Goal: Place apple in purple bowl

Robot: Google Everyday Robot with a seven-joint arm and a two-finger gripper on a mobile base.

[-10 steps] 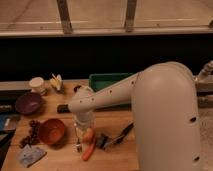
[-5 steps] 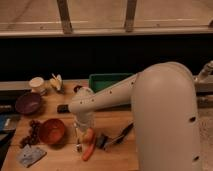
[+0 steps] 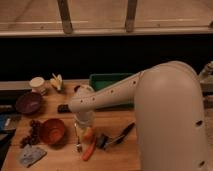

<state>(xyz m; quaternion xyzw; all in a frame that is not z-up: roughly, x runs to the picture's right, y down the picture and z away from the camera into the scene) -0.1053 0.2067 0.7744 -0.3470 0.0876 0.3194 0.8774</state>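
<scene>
The apple [image 3: 88, 134] is a small yellow-orange fruit on the wooden table, just above the long orange carrot [image 3: 90, 149]. My gripper [image 3: 81, 136] hangs down from the white arm right at the apple, on its left side, and partly hides it. The purple bowl [image 3: 28, 102] sits at the table's left, well to the left of and farther back than the gripper, and looks empty.
An orange bowl [image 3: 52, 131] stands left of the gripper, with dark grapes [image 3: 32, 132] beside it. A cream cup [image 3: 37, 84], a green tray [image 3: 112, 80], a black tool [image 3: 120, 136] and a grey cloth [image 3: 29, 155] are also on the table.
</scene>
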